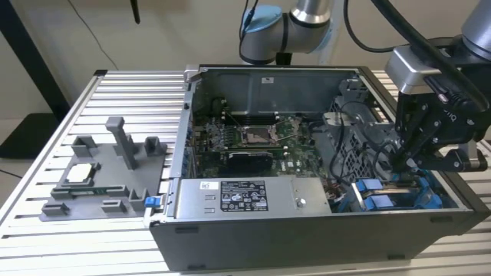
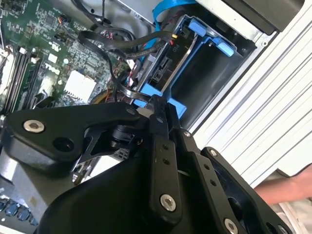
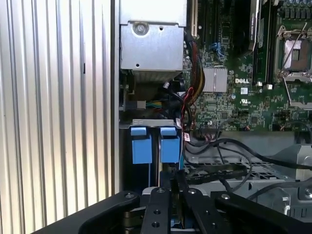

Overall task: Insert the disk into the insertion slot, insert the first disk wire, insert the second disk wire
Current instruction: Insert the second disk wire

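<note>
Ribbed aluminium table [image 1: 92,98] carries an open grey computer case [image 1: 307,241] at frame centre and right in the exterior view. Grey fixture tray [image 1: 107,184] with upright posts sits at lower left, right beside the case. Labelled power-supply box [image 1: 245,198] lies along the case's near wall. At lower right, the insertion slot [image 1: 383,198] with blue tabs already holds the disk [image 2: 168,68], seated in its blue caddy, seen in the second wrist view. End effector [image 1: 399,156] hangs just above the slot; fingers [image 3: 168,204] look pressed together on a black wire [image 2: 124,90], though what they pinch is not clear.
</note>
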{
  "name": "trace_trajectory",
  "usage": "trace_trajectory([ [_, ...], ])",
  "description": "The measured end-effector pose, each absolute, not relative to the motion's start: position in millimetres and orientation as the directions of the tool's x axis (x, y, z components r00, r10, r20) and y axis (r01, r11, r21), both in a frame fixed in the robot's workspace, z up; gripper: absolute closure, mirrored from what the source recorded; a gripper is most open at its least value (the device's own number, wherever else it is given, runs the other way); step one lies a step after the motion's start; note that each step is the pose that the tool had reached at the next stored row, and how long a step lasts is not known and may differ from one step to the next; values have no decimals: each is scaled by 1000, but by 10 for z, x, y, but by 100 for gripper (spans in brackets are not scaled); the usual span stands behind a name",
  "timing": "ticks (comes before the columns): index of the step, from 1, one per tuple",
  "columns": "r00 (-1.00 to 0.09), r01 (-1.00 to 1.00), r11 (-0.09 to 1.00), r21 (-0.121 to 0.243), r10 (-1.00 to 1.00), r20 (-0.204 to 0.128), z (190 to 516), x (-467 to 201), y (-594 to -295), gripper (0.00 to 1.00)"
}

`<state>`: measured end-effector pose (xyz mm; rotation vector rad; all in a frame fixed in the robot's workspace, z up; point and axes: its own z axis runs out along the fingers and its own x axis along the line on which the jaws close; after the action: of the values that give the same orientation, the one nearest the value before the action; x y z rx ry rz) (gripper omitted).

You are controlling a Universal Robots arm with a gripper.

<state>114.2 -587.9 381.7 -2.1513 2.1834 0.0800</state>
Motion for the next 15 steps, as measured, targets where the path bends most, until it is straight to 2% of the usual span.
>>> trace_trajectory([
  [15, -15, -999, 18, -34, -996, -91, 3721, 1219, -5877, 100],
])
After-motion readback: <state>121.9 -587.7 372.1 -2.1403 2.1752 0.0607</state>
